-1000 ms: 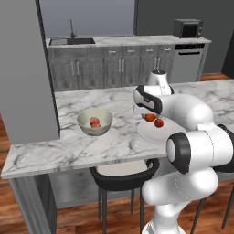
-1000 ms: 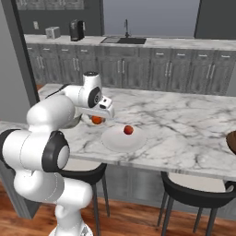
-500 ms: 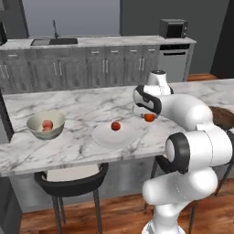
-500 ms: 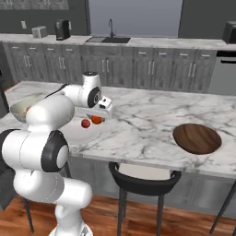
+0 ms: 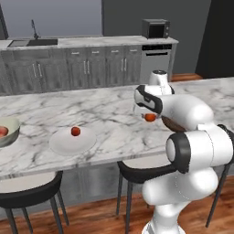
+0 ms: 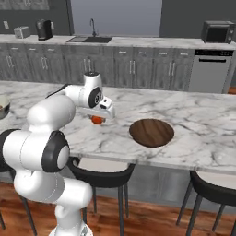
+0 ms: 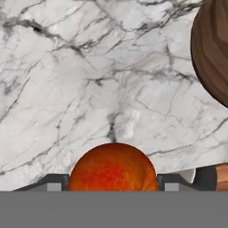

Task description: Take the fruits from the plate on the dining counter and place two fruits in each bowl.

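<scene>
Marble surface [image 5: 105,114], contents by container: white plate [image 5: 61,144] holds one red fruit [image 5: 75,131]; pale bowl [image 5: 11,130] at the left edge holds two fruits [image 5: 2,131]; dark brown bowl [image 6: 151,132] holds nothing visible. Gripper [image 6: 97,120] hangs above bare marble just beside the brown bowl. Its jaws are closed on an orange-red fruit [image 7: 112,168], one finger at each side.

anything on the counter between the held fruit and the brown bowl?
Nothing: bare marble separates the fruit in the hand from the brown bowl, clearest in the right base view.
</scene>
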